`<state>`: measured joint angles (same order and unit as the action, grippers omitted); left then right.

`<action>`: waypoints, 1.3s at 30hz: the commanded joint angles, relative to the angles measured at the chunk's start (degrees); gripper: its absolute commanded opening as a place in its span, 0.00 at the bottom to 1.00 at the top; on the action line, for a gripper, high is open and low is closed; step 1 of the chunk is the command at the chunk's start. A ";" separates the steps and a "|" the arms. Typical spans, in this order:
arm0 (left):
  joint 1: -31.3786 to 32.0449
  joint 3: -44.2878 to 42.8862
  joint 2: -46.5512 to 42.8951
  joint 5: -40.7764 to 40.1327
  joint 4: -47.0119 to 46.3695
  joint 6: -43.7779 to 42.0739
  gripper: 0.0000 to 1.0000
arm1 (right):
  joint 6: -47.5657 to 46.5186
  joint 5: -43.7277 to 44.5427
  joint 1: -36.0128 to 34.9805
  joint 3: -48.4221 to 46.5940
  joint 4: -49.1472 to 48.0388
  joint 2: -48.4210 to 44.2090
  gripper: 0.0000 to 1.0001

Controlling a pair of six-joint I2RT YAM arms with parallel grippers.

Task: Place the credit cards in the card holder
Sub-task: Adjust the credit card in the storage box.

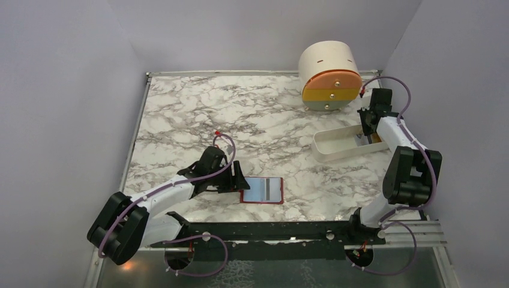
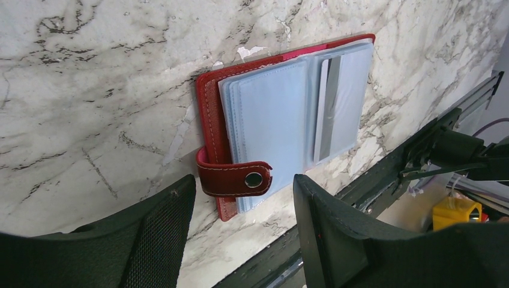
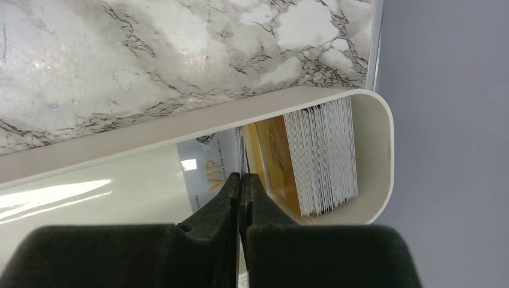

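Note:
The red card holder [image 1: 262, 191] lies open near the table's front edge, its clear sleeves up and its snap strap [image 2: 235, 179] folded over the near edge. One card [image 2: 327, 108] sits in a sleeve on its far page. My left gripper [image 1: 239, 180] hovers at the holder's left end, open [image 2: 243, 180], with the strap between the fingers but untouched. My right gripper [image 1: 364, 135] reaches into the white tray [image 1: 336, 147] and is shut [image 3: 241, 177] on a thin credit card [image 3: 242, 150] standing edge-on, with gold VIP lettering beside it. A stack of credit cards [image 3: 318, 159] leans in the tray's end.
A round cream drawer unit [image 1: 329, 75] with orange, yellow and grey fronts stands at the back right, just behind the tray. The tray's rim [image 3: 180, 123] and the grey side wall hem in the right arm. A black rail [image 1: 270, 231] runs along the front edge.

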<state>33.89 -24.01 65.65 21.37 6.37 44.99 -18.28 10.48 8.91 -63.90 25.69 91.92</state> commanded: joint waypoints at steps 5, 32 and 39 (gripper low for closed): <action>0.12 -1.82 2.52 0.04 -1.85 -0.36 0.63 | -1.72 -2.93 2.32 -2.66 -3.40 3.47 0.01; 0.13 -2.56 2.87 -0.01 -2.10 -0.33 0.63 | -2.59 -4.16 2.87 -9.91 3.80 7.09 0.01; 0.12 -2.35 2.73 0.22 -2.40 -0.23 0.63 | -1.89 -5.46 2.87 -9.04 3.82 6.58 0.03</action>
<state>33.89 -25.76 69.54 21.39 5.19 44.84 -20.64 7.38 11.64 -71.90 30.00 98.10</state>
